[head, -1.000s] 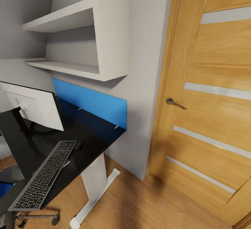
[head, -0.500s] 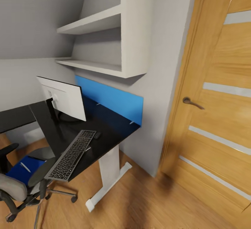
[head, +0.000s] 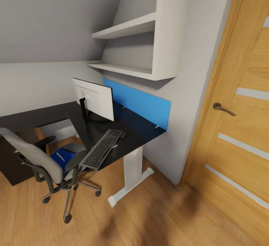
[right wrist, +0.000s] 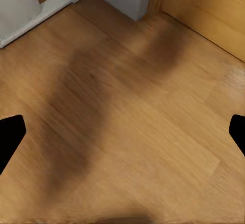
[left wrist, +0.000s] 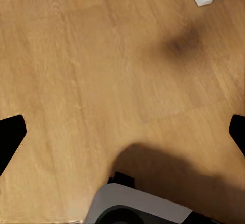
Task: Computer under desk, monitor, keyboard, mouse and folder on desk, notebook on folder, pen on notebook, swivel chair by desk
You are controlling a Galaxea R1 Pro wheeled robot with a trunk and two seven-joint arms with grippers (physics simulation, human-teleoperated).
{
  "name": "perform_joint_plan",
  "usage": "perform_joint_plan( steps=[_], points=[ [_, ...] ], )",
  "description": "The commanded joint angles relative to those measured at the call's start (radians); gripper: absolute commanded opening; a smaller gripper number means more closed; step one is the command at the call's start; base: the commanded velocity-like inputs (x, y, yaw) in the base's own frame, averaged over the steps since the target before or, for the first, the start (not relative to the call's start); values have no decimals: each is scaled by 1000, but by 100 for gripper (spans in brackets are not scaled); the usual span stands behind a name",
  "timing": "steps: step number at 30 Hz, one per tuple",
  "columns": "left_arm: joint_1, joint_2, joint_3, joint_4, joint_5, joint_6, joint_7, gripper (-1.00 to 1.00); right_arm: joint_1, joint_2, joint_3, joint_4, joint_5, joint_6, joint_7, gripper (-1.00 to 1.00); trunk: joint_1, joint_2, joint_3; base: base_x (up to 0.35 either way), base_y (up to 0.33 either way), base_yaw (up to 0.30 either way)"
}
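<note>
Attic corner with sloped grey-white ceiling (head: pixel 56 14) and light wood plank floor (head: pixel 157 216).
White wall shelves (head: pixel 138 48) sit at 12 o'clock, a bright blue wall panel (head: pixel 142 105) beneath; an oak panelled door (head: pixel 243 119) stands at 3 o'clock.

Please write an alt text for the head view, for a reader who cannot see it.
A black desk holds a monitor and a keyboard. A grey swivel chair with a blue folder on its seat stands beside it; a wooden door is at the right.
</note>
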Motion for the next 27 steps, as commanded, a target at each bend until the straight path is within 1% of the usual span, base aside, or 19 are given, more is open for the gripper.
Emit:
perform_joint_plan(
  steps=[1,2,3,7,21,27],
  points=[
    [0,1,0,-1,6,-2,0,100,0,0,0,1,-7,-3,1,100,-1,-1,-1,-307,0,289],
    [0,3,0,-1,10,-2,0,100,0,0,0,1,-8,-2,2,100,-1,-1,-1,-288,0,289],
    [0,6,0,-2,23,-4,0,100,0,-1,-2,3,-13,3,3,100,-1,-1,-2,-88,0,284],
    [0,7,0,-2,26,-4,0,100,0,0,-2,3,-14,4,4,100,-1,-1,-3,-50,0,283],
    [0,3,-3,-1,22,-3,-4,100,0,4,1,6,-7,3,3,100,-1,-1,-4,-5,0,281],
    [0,2,-4,0,20,-2,-7,100,0,0,2,25,-5,2,4,100,-1,-1,-5,0,0,281]
  ],
)
